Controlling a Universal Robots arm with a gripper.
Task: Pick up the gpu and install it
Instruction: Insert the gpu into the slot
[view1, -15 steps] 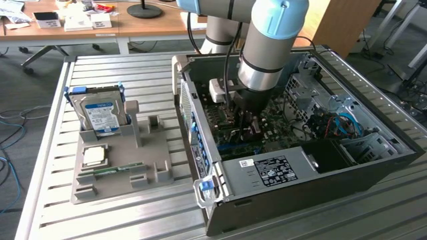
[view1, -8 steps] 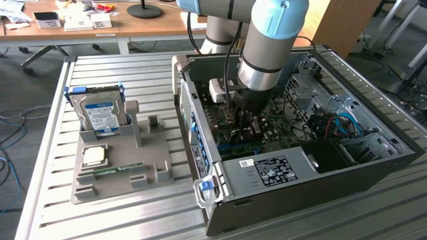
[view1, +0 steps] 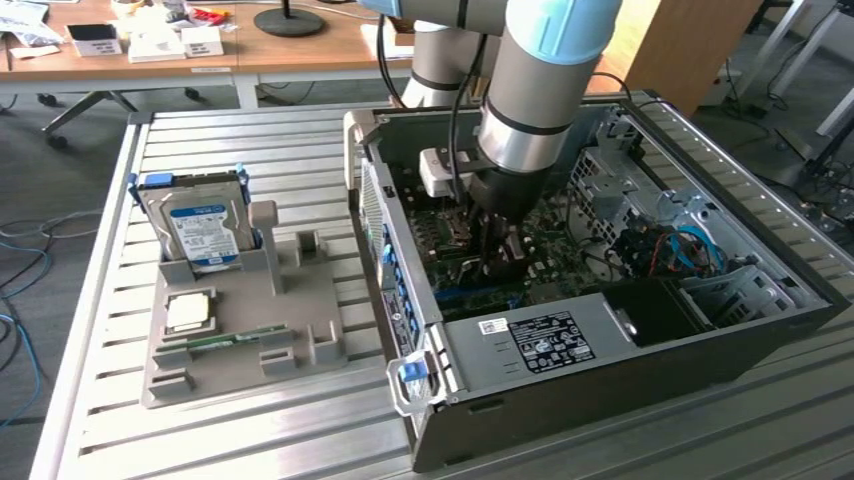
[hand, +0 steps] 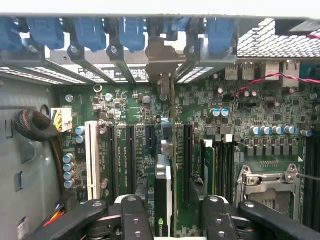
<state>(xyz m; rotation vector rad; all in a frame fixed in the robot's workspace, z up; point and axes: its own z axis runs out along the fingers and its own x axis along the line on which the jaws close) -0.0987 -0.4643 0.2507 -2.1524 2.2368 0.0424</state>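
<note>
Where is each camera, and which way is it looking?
Exterior view: off the arm, high up, looking down at the open PC case on the table; the arm reaches in.
Wrist view: on the wrist, looking along the claw at the motherboard; both fingers show, open around the gpu.
Both see the motherboard and the claw.

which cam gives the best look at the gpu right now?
Wrist view. The gpu stands edge-on between the gripper fingers, its silver bracket up at the case's slot openings, motherboard slots on both sides. In the exterior view the arm hides most of it inside the case.
</note>
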